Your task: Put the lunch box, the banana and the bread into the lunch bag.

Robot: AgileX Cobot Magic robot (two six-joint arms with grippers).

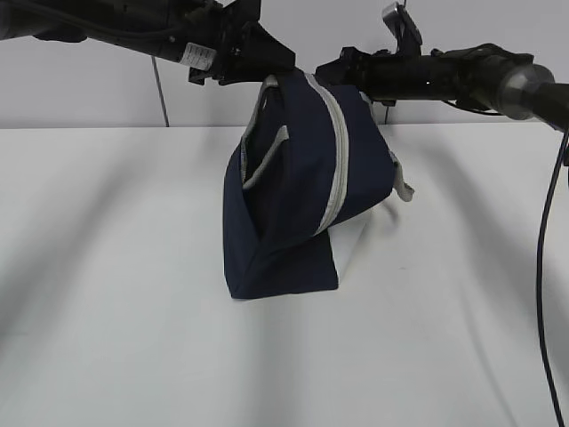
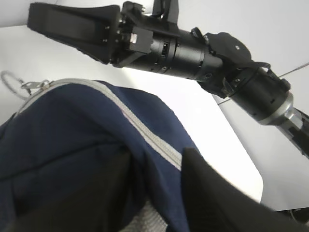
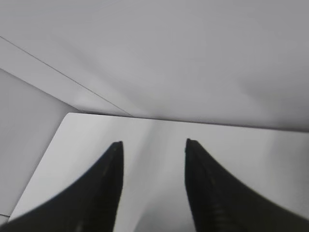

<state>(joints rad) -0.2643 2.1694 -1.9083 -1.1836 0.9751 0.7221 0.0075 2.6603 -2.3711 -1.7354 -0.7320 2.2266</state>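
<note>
The navy lunch bag point(image 1: 293, 191) leans on the white table point(image 1: 107, 267), its top corner raised up to my two grippers. Its grey zipper point(image 2: 145, 133) is shut, and the ring pull point(image 2: 13, 83) lies at its end. My left gripper point(image 2: 157, 162) is open, with a fold of bag fabric and grey webbing point(image 2: 152, 220) still between its fingers. My right gripper point(image 3: 153, 143) is open and empty just right of the bag top, also visible in the exterior view point(image 1: 324, 69). The lunch box, banana and bread are out of view.
A pale wall point(image 1: 89, 89) rises behind the table. The right arm's black cable point(image 1: 542, 258) hangs down at the far right. The table's far corner point(image 2: 258, 186) shows in the left wrist view.
</note>
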